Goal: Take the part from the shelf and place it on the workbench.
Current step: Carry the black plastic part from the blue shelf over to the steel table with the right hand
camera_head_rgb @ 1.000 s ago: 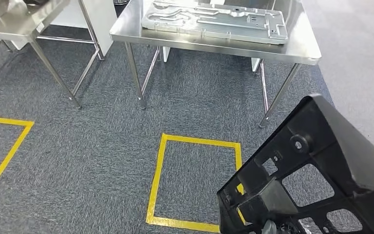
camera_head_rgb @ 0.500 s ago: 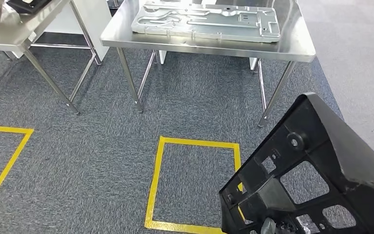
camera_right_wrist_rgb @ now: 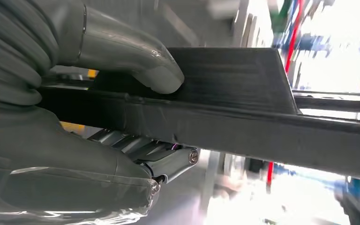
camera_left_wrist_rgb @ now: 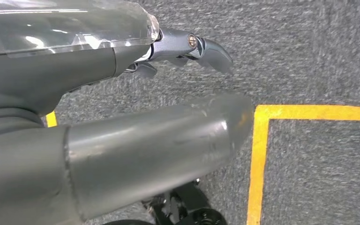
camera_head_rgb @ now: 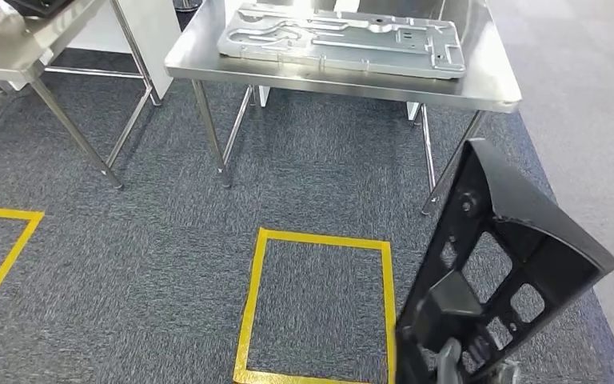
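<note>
Now you're mid-carry: your right hand (camera_right_wrist_rgb: pixel 98 108) clamps the black part (camera_head_rgb: pixel 504 264); left hand (camera_left_wrist_rgb: pixel 122 117) hangs empty, fingers apart. Workbench (camera_head_rgb: pixel 480 88) lies ahead; close in, then lower.

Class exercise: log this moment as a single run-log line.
right hand grips black part | left hand holds nothing | workbench ahead, metal plate on it | placing not yet done

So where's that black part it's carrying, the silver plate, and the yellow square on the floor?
black part (camera_head_rgb: pixel 492 264): head view, on its cut-out face.
silver plate (camera_head_rgb: pixel 344 36): head view, middle of its top.
yellow square (camera_head_rgb: pixel 249 304): head view, left strip of tape.
</note>
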Robot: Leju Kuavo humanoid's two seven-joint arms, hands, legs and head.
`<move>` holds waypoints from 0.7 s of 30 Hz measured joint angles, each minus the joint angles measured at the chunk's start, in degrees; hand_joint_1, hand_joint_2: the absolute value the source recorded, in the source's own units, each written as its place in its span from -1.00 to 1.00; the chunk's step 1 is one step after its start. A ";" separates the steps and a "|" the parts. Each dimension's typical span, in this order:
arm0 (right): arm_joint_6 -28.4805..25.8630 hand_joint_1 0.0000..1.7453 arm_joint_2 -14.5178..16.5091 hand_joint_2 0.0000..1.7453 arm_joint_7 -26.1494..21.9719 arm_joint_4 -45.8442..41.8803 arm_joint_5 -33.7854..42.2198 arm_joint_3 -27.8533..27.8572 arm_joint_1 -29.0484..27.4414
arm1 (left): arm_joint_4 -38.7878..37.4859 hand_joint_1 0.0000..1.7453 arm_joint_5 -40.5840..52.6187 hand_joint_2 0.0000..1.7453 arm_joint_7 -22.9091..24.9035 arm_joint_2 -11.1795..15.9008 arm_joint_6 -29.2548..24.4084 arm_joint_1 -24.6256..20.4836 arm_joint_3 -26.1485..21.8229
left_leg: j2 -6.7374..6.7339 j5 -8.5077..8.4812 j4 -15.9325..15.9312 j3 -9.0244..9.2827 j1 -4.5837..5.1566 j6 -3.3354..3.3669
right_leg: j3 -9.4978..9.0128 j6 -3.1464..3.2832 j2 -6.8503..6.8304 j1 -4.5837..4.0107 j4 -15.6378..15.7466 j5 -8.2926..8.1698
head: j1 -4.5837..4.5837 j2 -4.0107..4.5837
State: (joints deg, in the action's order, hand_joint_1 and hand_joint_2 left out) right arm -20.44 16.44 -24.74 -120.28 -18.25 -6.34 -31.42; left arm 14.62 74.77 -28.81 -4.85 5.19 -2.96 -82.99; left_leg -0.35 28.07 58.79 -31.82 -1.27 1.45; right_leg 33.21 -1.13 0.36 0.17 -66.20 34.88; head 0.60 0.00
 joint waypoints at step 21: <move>-14.06 1.00 -5.39 1.00 17.23 7.93 -33.24 -5.21 23.89 | -0.04 -1.00 0.16 -1.00 -1.27 2.39 1.01 -3.17 2.01 | -0.02 1.13 9.65 -6.07 0.15 -2.29 | -2.94 2.73 0.10 -0.20 8.48 -5.79 | -0.93 0.00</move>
State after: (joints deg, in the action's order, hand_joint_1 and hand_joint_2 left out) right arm -34.50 11.05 -7.51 -112.35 -51.49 -11.55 -7.53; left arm 14.58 74.93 -30.09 -2.46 6.19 -6.12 -80.98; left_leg -0.37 29.20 68.44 -37.89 -1.12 -0.84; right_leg 30.27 1.61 0.46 -0.03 -57.72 29.09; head -0.33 0.00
